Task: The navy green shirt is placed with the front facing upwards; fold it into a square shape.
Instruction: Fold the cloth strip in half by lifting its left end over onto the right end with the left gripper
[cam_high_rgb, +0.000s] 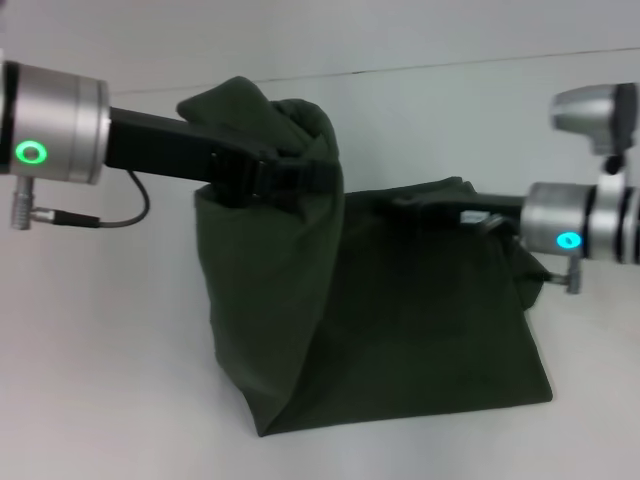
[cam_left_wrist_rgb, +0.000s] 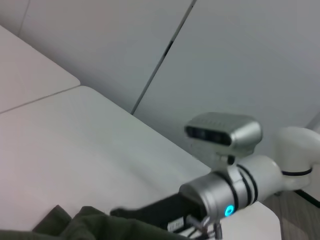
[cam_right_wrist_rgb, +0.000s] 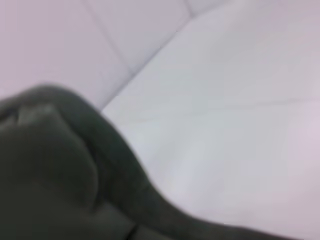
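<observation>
We hold part of the shirt up off the table with our left gripper.

Nearest us, the shirt's (cam_high_rgb: 400, 330) lower edge rests on the white table (cam_high_rgb: 110, 380) while the left part hangs from above. Our left gripper (cam_high_rgb: 290, 178) is clamped on a bunched top fold; our right gripper (cam_high_rgb: 425, 203) is shut but empty, over the shirt.

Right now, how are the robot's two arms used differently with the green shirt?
The left pincer lifts its side of the navy green shirt higher, cloth bunched over it; the right pincer is lower and holds none of it. The left arm's ring glows green, the right's blue. Only the left holds part of the shirt off the table.
</observation>
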